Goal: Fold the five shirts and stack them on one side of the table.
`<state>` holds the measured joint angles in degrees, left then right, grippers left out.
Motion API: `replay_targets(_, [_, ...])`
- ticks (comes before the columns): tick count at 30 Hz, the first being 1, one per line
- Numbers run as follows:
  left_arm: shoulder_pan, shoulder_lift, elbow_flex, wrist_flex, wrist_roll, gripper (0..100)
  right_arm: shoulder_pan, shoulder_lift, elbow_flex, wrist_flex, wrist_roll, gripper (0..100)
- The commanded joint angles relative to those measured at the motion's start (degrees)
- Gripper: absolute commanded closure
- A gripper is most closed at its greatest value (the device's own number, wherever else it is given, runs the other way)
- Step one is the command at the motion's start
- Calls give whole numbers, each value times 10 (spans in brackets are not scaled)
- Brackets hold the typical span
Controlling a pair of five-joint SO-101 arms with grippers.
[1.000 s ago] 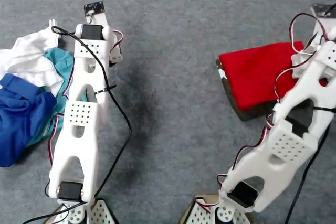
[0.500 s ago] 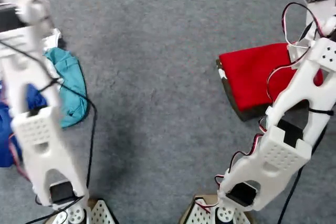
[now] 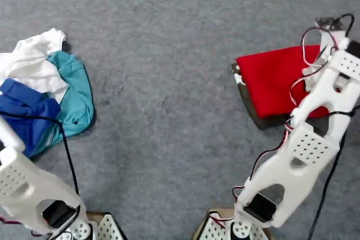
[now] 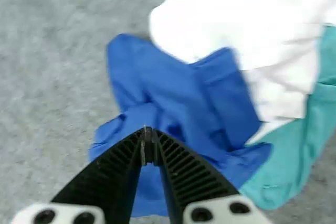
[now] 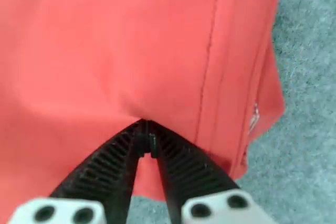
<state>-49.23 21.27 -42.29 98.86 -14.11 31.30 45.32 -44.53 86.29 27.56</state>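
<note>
A loose pile lies at the table's left: a white shirt (image 3: 28, 63), a blue shirt (image 3: 25, 113) and a teal shirt (image 3: 73, 96). In the left wrist view my left gripper (image 4: 147, 142) is shut with nothing between its fingers, just above the crumpled blue shirt (image 4: 178, 93), with the white shirt (image 4: 247, 30) and teal shirt (image 4: 294, 156) beyond. At the right a folded red shirt (image 3: 270, 80) rests on a dark folded shirt (image 3: 264, 121). My right gripper (image 5: 145, 132) is shut, its tips low over the red shirt (image 5: 105, 45) near one edge.
Grey felt table (image 3: 169, 82) stretches wide and bare between the pile and the stack. The left arm's white links (image 3: 22, 186) sit at the front left corner. The right arm (image 3: 306, 144) leans over the stack's near right side, trailing wires.
The left arm swung from beside the pile out toward the table's left edge and back to the front, uncovering the pile. The right arm shifted slightly over the red shirt.
</note>
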Motion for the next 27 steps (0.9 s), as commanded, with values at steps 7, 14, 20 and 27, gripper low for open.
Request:
replay_targets(7, [-18, -94, 39, 9, -20, 981, -71, -73, -84, 73, 20, 990])
replay_targets(14, [-18, -200, 220, 17, -69, 948, -129, -123, -235, 152, 17, 990])
replay_targets(20, [-54, -218, 498, -139, -41, 829, -152, -125, -267, 160, 18, 990])
replay_targets(27, [-58, -218, 662, -332, -33, 851, -169, -124, -265, 159, 17, 990])
